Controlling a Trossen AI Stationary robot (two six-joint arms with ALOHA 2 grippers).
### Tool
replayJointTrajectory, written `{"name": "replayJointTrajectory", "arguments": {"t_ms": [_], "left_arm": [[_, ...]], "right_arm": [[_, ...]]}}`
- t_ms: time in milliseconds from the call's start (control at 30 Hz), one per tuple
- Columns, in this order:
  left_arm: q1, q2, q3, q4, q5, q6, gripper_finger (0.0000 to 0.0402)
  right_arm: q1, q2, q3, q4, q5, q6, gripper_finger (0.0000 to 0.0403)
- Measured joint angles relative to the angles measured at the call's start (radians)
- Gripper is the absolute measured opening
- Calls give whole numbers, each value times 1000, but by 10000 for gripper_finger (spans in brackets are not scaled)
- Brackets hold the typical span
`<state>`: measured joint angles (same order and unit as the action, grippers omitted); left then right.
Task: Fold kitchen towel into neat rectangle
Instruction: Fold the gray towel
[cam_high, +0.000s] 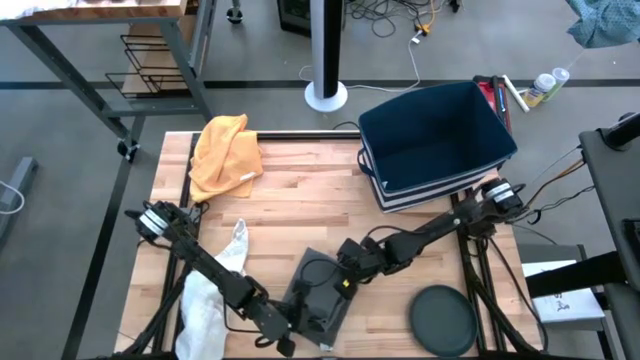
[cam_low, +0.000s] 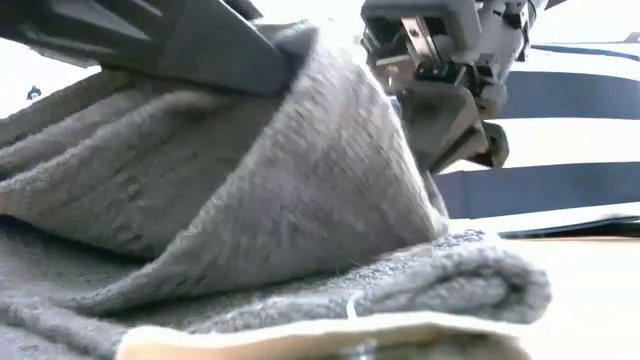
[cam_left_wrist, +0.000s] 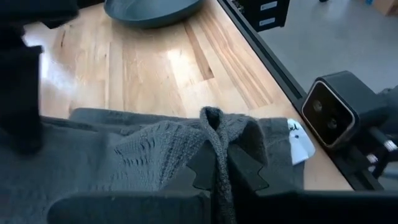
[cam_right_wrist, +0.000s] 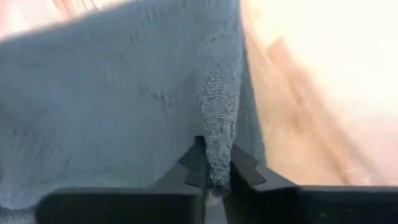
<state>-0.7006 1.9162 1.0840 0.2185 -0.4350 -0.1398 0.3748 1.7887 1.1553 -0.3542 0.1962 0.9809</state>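
— Starting at the near edge, what was there?

— The grey towel lay on the counter at its front middle, partly folded. The left hand was pressed together on a raised fold of it, at the towel's front edge; its fingers squeezed the cloth from both sides. A white tag showed at the towel's corner, close to the counter's edge.

— And the right hand?

— The right hand was on the towel's far right side, pinching a ridge of the cloth between its closed fingers. In the low view the towel rose in a peak under the left hand, over a flat layer beneath.

— What else was near the front?

— A white cloth lay left of the towel, under the left arm, hanging over the front edge. A dark round dish sat to the right of the towel, apart from it.

— Farther back?

— A yellow cloth was bunched at the far left corner. A blue bin stood at the far right, with striped outer sides.
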Motion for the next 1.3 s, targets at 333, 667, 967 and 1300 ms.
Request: {"name": "replayJointTrajectory", "arguments": {"t_ms": [333, 667, 967, 1300], "left_arm": [[-3, -225, -87, -235, -125, 53, 4], [3, -582, -406, -83, -126, -27, 5], [-5, -565, -507, 203, 1, -34, 7], [-10, -306, -322, 208, 119, -11, 8]], "right_arm": [[-14, -138, 0, -14, 225, -38, 5], [3, -209, 0, -24, 236, -4, 3], [82, -197, 0, -33, 120, 67, 3], [145, -35, 0, -58, 53, 180, 3]]}}
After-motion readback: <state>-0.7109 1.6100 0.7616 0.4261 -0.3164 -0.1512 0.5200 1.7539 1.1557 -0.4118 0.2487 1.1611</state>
